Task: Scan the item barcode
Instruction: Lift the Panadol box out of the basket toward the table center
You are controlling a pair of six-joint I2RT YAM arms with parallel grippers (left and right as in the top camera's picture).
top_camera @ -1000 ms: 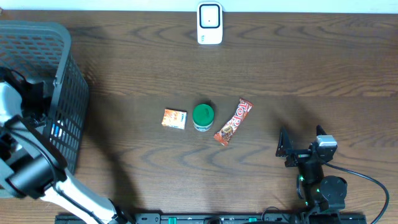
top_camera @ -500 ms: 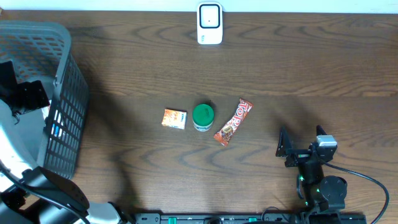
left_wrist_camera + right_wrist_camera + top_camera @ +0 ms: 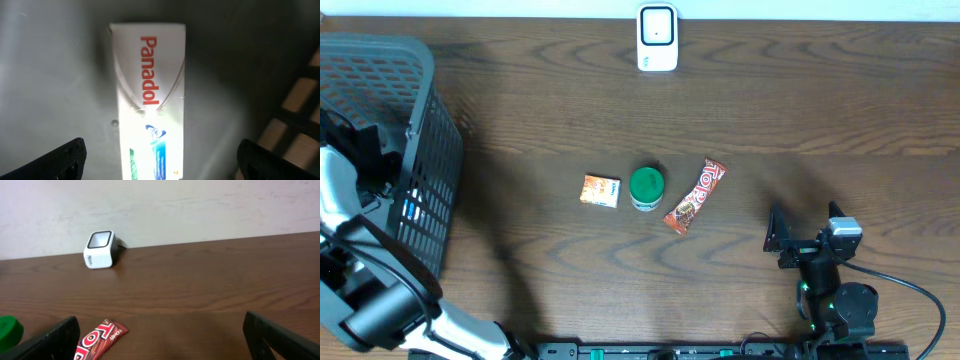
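A white Panadol box [image 3: 150, 100] lies flat on the grey basket floor in the left wrist view, red lettering up, no barcode showing. My left gripper [image 3: 160, 162] hovers over its near end, open, with both fingers [image 3: 60, 160] wide of the box and not touching it. Overhead, the left gripper [image 3: 365, 155] sits inside the grey basket [image 3: 430, 150]. The white scanner [image 3: 657, 38] stands at the table's far edge and also shows in the right wrist view as the scanner [image 3: 99, 249]. My right gripper [image 3: 805, 228] rests open and empty at the front right.
An orange box [image 3: 601, 190], a green-lidded jar [image 3: 646, 187] and a red candy bar [image 3: 695, 195] lie in a row mid-table. The red bar [image 3: 97, 340] lies ahead and left of the right gripper [image 3: 162, 340]. The basket's mesh walls enclose the left arm.
The left arm has shifted about inside the basket and its jaws have spread wide. The right arm and the items on the table have not moved.
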